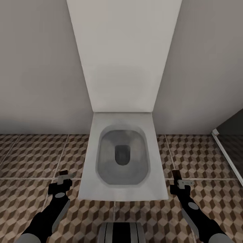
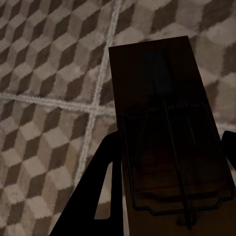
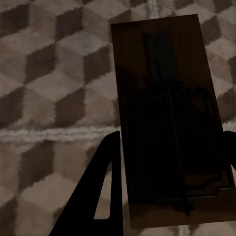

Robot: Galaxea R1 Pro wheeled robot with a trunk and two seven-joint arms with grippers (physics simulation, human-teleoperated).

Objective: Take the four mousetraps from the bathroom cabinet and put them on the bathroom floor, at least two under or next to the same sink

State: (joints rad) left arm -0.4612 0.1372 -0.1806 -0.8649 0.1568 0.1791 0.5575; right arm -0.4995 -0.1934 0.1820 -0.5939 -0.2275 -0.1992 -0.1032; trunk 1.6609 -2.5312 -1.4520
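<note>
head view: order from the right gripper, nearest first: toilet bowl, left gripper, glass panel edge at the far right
1. Toilet bowl, just beside the right gripper, toward the middle.
2. Glass panel edge, farther out toward the right wall.
3. Left gripper, across the toilet on the other side.

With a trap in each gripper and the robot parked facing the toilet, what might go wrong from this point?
1. No sink is in sight here; mousetraps released on this bathroom floor may miss the sink requirement.
2. The left gripper and right gripper flank the toilet, so turning away might clip its rim.
3. Each mousetrap juts well past the fingers and could slip or land in the bowl.
</note>
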